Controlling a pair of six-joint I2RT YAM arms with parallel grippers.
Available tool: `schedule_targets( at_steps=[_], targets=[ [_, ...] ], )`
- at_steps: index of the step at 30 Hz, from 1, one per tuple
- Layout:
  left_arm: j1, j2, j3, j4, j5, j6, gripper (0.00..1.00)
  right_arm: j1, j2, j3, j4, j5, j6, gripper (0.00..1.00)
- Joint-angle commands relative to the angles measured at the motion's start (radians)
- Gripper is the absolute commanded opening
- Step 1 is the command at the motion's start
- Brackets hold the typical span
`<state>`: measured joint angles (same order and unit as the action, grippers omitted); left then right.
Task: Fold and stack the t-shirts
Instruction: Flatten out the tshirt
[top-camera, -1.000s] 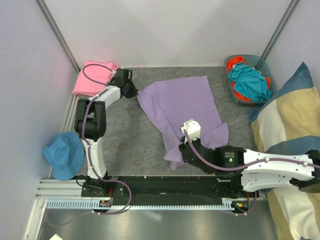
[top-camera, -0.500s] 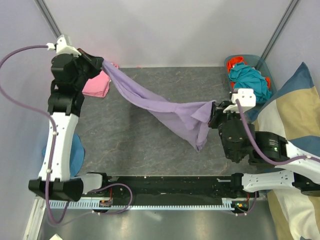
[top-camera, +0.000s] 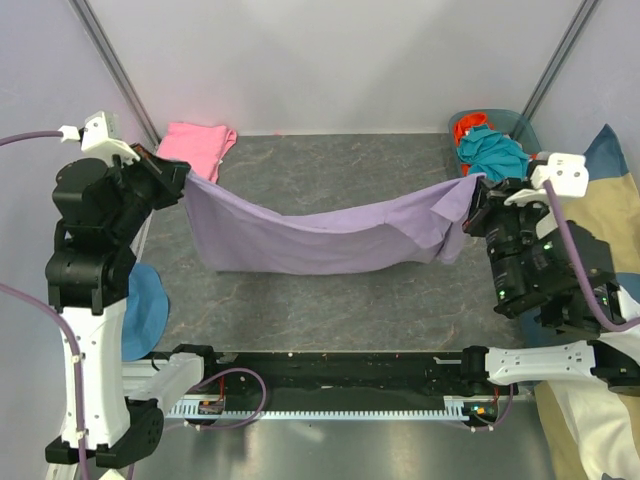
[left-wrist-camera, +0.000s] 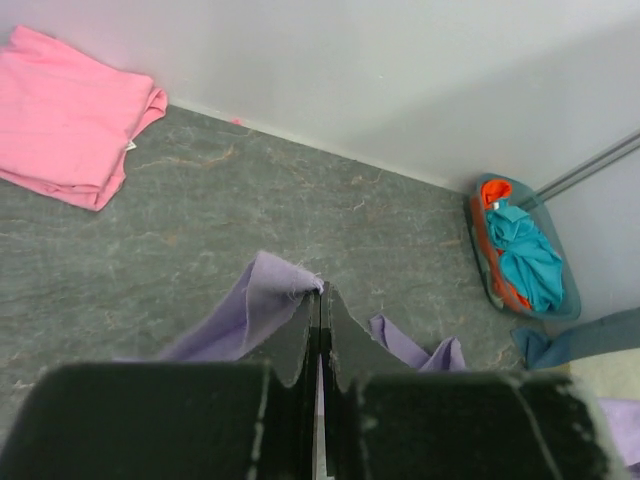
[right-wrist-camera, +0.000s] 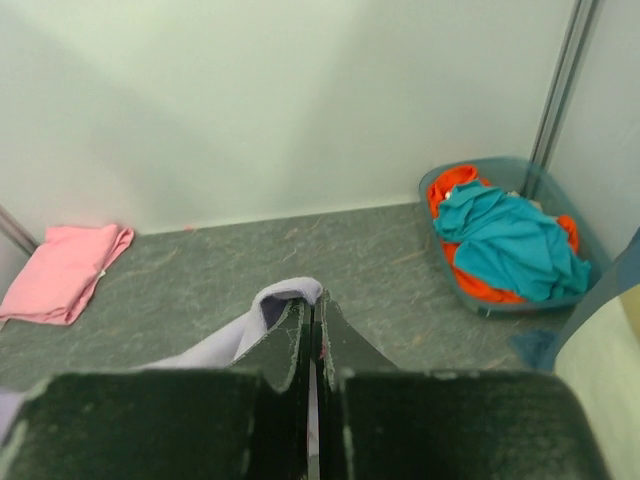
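The left gripper (top-camera: 182, 180) and right gripper (top-camera: 478, 195) are each clamped on a corner of the soft lavender cloth t-shirt (top-camera: 320, 240), which sags between them, its hem probably brushing the table (top-camera: 330, 305). The pinches are thin, so pulling wider could slip a corner free.

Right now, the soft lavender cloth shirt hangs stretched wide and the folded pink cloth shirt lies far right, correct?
No: the folded pink cloth shirt lies far left, per the top external view. The soft lavender cloth shirt does hang stretched wide.
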<state>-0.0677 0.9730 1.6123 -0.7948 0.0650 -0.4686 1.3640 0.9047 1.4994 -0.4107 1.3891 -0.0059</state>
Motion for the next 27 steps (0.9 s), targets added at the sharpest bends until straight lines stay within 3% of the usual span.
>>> schedule_targets(
  at_steps=[1, 5, 7, 10, 14, 16, 22, 27],
  targets=[
    [0.002, -0.011, 0.11, -0.086, 0.006, 0.082, 0.02, -0.003, 0.006, 0.093, 0.187, 0.013, -0.238, 0.0],
    [0.0, -0.023, 0.118, -0.09, -0.011, 0.071, 0.02, 0.0, 0.017, 0.107, 0.123, 0.007, -0.189, 0.0],
    [0.0, -0.052, 0.068, -0.086, 0.002, 0.056, 0.02, -0.002, 0.029, 0.122, -0.029, -0.034, -0.048, 0.0],
    [0.0, -0.103, -0.057, -0.051, 0.018, 0.041, 0.02, -0.002, 0.037, 0.076, -0.106, -0.061, 0.074, 0.0],
    [0.0, -0.122, -0.211, 0.052, 0.024, 0.001, 0.02, -0.005, 0.065, 0.01, -0.091, -0.036, 0.115, 0.0],
    [0.0, -0.084, -0.279, 0.158, 0.047, -0.022, 0.02, -0.035, 0.089, -0.022, 0.005, -0.039, 0.071, 0.0],
    [0.0, 0.096, -0.249, 0.311, 0.102, -0.074, 0.02, -0.376, 0.241, 0.054, -0.013, -0.418, 0.073, 0.0],
    [0.0, 0.222, -0.145, 0.324, 0.069, -0.022, 0.02, -0.623, 0.428, 0.182, -0.027, -0.73, 0.095, 0.0]
  ],
)
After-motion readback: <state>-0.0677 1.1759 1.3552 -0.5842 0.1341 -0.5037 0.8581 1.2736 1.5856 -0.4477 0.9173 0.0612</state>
